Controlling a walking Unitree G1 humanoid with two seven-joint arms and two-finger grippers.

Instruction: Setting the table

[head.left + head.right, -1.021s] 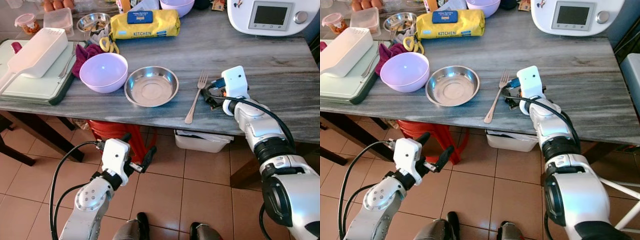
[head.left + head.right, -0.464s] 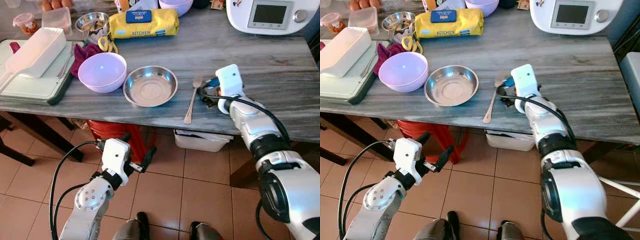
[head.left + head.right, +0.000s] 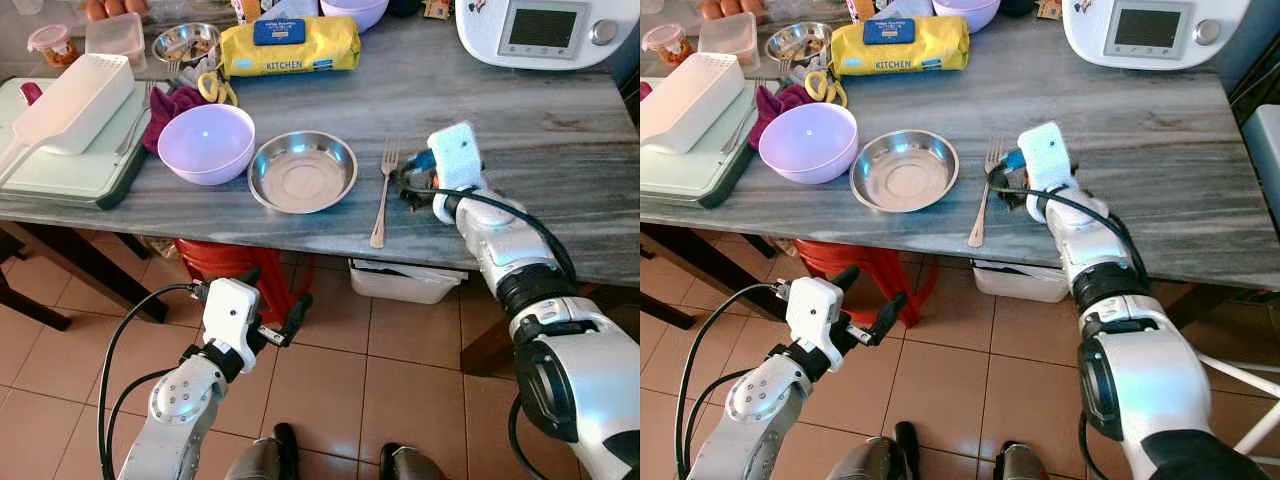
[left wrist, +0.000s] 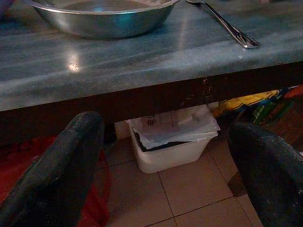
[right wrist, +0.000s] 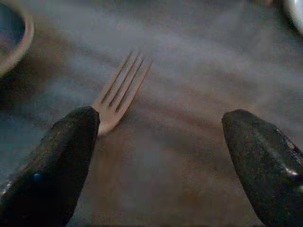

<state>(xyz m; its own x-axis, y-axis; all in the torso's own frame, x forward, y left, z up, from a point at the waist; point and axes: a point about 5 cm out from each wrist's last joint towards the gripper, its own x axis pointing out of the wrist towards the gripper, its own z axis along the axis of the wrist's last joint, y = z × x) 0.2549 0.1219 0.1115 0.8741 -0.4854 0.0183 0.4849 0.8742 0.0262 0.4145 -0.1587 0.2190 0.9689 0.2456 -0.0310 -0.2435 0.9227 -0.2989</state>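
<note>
A metal fork (image 3: 383,190) lies on the grey marble table (image 3: 560,130), just right of an empty steel bowl (image 3: 303,172). A lilac bowl (image 3: 207,143) stands left of that. My right gripper (image 3: 410,186) rests low on the table beside the fork's upper half. In the right wrist view the gripper (image 5: 161,120) is open, the fork's tines (image 5: 120,90) lying by one finger (image 5: 66,156). My left gripper (image 3: 275,295) hangs open in front of the table's front edge; in the left wrist view the steel bowl (image 4: 102,19) and the fork (image 4: 227,28) are seen beyond the edge.
A white container (image 3: 75,100) lies on a green board (image 3: 60,175) at the left. A yellow packet (image 3: 290,48) and a white appliance (image 3: 540,30) stand at the back. Under the table are a red stool (image 3: 215,260) and a white bin (image 3: 405,282).
My right gripper has shifted left along the table. The fork now lies straighter and a little closer to the steel bowl. The left arm has not moved.
</note>
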